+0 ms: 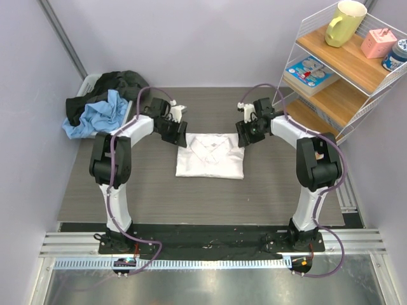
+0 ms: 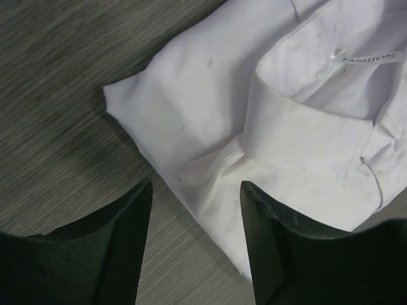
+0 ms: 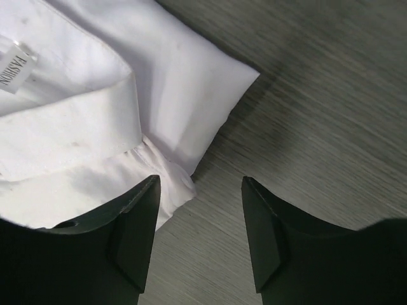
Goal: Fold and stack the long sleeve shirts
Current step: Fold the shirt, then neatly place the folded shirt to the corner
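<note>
Folded white collared cloth shirt (image 1: 210, 155) lay on grey tabletop (image 1: 127, 184), left hand (image 1: 176, 135) spread at its ten o'clock corner, right hand (image 1: 247, 134) spread at two.

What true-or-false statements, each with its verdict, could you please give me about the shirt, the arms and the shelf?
The white shirt lies folded on the table, collar up. True.
The left arm's jaws clamp the collar. False: the jaws of the left arm stand open, holding nothing.
The jaws of the right arm stand open at a corner of the shirt. True.
A yellow mug stands on the top shelf. True.
The heap of dark and blue clothes lies right of the shirt. False: the heap lies at the far left.
</note>
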Motion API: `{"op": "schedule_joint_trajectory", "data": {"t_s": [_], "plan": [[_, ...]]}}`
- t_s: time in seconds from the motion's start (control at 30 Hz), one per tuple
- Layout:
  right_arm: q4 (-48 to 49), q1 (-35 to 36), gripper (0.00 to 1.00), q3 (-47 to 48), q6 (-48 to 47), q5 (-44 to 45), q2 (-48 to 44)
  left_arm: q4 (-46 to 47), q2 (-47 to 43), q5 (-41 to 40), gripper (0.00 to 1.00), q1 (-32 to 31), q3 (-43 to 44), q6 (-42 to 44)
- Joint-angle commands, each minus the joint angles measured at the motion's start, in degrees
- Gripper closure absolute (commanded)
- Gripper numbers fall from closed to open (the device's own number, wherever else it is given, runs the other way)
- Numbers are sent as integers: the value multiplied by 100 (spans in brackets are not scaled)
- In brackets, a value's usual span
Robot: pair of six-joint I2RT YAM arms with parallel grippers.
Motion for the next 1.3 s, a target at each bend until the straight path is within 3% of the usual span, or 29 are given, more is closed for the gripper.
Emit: {"op": "schedule_joint_trajectory", "data": {"t_s": [0.0,0.03,0.1,0.23,0.37,0.47,0.6,0.77,1.1,1.27], "plan": [[368,-110,37,315,285,172,-1089,402,-1332,-352,38,142,-190,-317],[377,-110,35,306,346,137,-1214,420,-1546,-527,21,142,-252,-273],[316,-101,29,289,400,-99,-1547,446,-2141,-704,0,143,-410,-133],[96,-93,21,61,531,-224,-1943,131,-2794,-932,0,73,-420,26],[78,-101,0,-335,488,-48,-2339,-291,-3129,-540,0,19,-438,247],[87,-119,0,-546,505,145,-2577,-765,-3043,110,0,2,-237,263],[104,-136,0,-740,540,321,-2761,-1390,-2419,-1860,0,-1470,265,456],[113,-171,0,-915,619,462,-2911,-1136,-1578,-1303,0,-2133,387,711],[-1,-391,0,-1021,637,506,-2981,-1583,542,-1074,0,-2257,2232,2196],[-36,-462,0,-995,628,471,-2911,-1883,1001,-1240,2,-2257,2244,2741]]}}
